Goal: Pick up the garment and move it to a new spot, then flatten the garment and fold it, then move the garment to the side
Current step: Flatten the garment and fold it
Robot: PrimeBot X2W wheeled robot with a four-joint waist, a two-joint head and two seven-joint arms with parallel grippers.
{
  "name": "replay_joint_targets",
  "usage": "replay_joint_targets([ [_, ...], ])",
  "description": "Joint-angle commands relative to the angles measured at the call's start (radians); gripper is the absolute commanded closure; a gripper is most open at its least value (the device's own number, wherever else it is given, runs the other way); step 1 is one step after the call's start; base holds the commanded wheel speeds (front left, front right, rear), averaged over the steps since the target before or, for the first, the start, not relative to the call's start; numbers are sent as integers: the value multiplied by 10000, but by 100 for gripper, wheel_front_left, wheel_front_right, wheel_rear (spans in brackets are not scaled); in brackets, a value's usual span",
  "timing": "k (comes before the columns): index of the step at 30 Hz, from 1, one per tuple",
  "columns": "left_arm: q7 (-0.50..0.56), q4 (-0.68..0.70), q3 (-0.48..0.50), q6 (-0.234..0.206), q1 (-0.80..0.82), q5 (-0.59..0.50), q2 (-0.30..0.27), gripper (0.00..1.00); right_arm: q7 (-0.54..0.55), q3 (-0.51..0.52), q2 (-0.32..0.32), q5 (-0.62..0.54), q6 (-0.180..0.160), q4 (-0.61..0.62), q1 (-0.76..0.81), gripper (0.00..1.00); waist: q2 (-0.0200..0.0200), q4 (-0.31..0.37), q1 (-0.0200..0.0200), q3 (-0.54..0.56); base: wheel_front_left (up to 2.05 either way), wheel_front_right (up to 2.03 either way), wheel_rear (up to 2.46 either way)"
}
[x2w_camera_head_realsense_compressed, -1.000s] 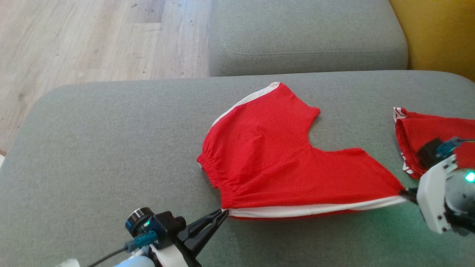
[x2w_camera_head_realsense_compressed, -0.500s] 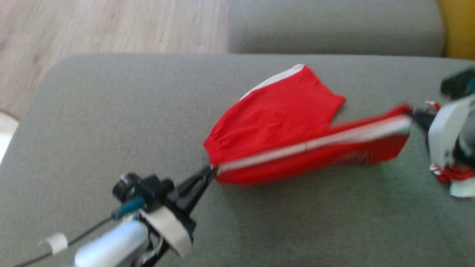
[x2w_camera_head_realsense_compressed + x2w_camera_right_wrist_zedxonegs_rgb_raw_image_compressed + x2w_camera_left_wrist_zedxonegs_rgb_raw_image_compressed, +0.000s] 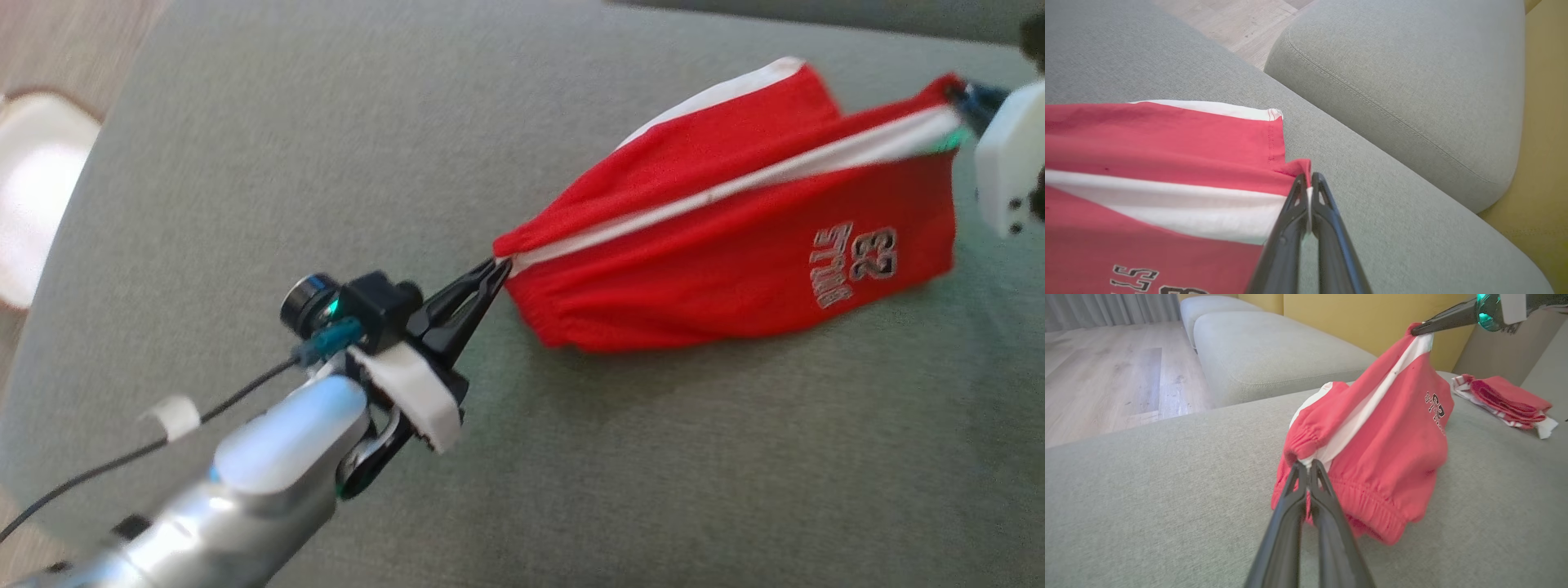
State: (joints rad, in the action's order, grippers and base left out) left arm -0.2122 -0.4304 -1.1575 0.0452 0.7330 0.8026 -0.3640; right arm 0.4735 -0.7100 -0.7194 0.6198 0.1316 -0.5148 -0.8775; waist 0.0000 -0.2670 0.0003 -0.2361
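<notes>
garment [image 3: 718, 278], red shorts, is stretched over the sofa cushion [image 3: 326, 147] near its far edge; left gripper [image 3: 498, 271] clenched on the waistband end, right gripper [image 3: 957, 91] clenched on the leg hem.

You have bare grey sofa cushion [image 3: 269, 163] along left edge and near edge: free passage there. Red shorts [image 3: 735, 261] hang taut between left gripper [image 3: 500, 271] and right gripper [image 3: 957, 91], jaws pinched on cloth, barring diagonal line from middle toward far right corner. Folded red garment [image 3: 1506, 403] lies toward right edge, apart from shorts. Second cushion [image 3: 1404, 81] and yellow backrest [image 3: 1359, 318] close off far edge.
</notes>
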Motion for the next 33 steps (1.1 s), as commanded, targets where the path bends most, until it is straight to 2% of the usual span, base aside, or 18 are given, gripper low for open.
replay_joint_targets([
  [1, -20, -185, 434, 93, 666, 60, -7, 100, -135, -127, -95, -179, -9, -26, -566, 100, 0, -505, -3, -582, 0, 0, 0],
  [8, -73, -1380, 351, 417, 1554, -29, 877, 100, -569, -532, -56, -471, -9, -1110, -1854, 100, 0, -1056, -3, -1409, 0, 0, 0],
  [24, -373, -3026, 25, 815, 2703, -97, 1961, 100, -1296, -1347, 297, -375, -9, -2902, -3350, 100, 0, -1619, -3, -2279, 0, 0, 0],
  [25, -381, -3117, -13, 822, 2748, -95, 2008, 100, -1373, -1399, 309, -357, -9, -3006, -3381, 60, 0, -1660, -3, -2303, 0, 0, 0],
  [26, -388, -3212, -51, 828, 2791, -87, 2049, 100, -1486, -1421, 324, -345, -9, -3115, -3425, 0, 0, -1689, -3, -2325, 0, 0, 0],
  [27, -393, -3298, -92, 834, 2830, -70, 2082, 81, -1578, -1379, 361, -311, -9, -3281, -3486, 0, 0, -1706, -3, -2353, 0, 0, 0],
  [28, -380, -3379, -129, 839, 2838, -5, 2119, 45, -1623, -1354, 419, -281, -9, -3465, -3531, 0, 0, -1717, -3, -2366, 0, 0, 0],
  [29, -371, -3438, -166, 843, 2853, 57, 2143, 0, -1679, -1329, 490, -276, -9, -3661, -3571, 0, 0, -1714, -3, -2367, 0, 0, 0],
  [33, -420, -3611, -142, 850, 2954, 188, 2096, 0, -2568, -1038, 888, -327, -9, -4374, -3622, 0, 0, -1599, -3, -2199, 0, 0, 0],
])
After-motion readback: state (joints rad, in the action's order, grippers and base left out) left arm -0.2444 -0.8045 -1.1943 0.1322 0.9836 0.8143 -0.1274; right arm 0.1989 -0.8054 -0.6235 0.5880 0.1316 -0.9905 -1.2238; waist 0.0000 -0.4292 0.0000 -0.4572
